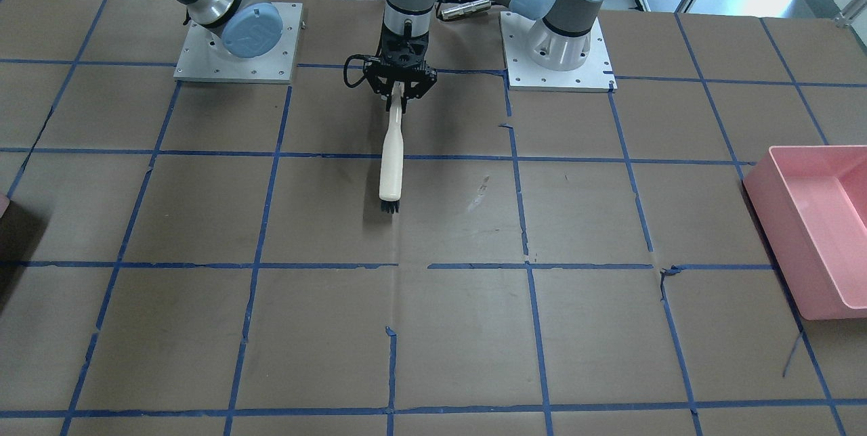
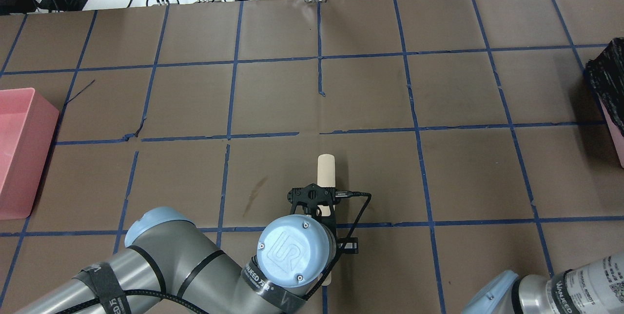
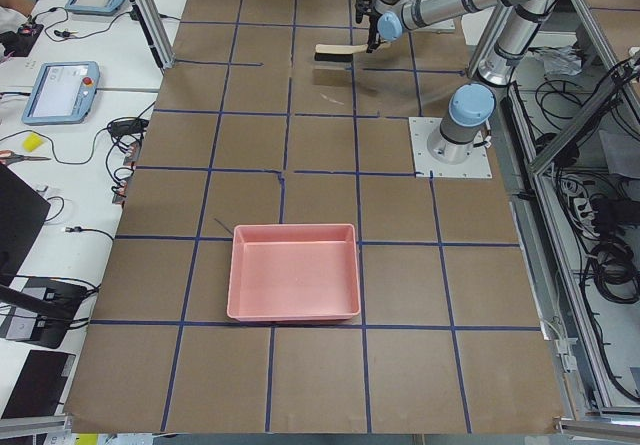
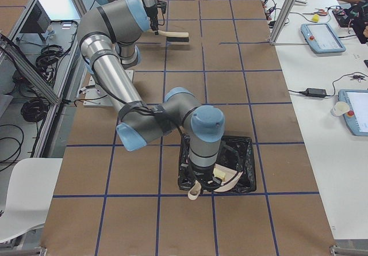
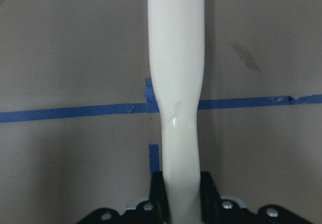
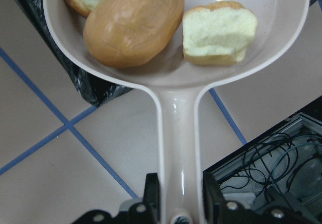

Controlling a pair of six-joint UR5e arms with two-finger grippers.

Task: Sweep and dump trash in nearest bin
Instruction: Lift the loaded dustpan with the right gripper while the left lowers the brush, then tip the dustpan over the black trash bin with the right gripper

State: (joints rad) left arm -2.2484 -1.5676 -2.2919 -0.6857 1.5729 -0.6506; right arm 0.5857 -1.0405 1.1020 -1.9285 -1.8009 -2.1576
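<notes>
Trash (image 6: 133, 25) rides the dustpan (image 6: 176, 118), clamped by the right gripper (image 6: 178, 196) jaws; tilting short of the black bin (image 4: 244, 149) could spill it. The left gripper (image 5: 181, 191) jaws clamp the brush (image 1: 391, 151).

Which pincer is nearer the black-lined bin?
Right. The right pincer holds the dustpan at the black-lined bin; the left pincer holds the brush far off at mid-table.

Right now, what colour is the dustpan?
White dustpan, clearest in the right wrist view.
</notes>
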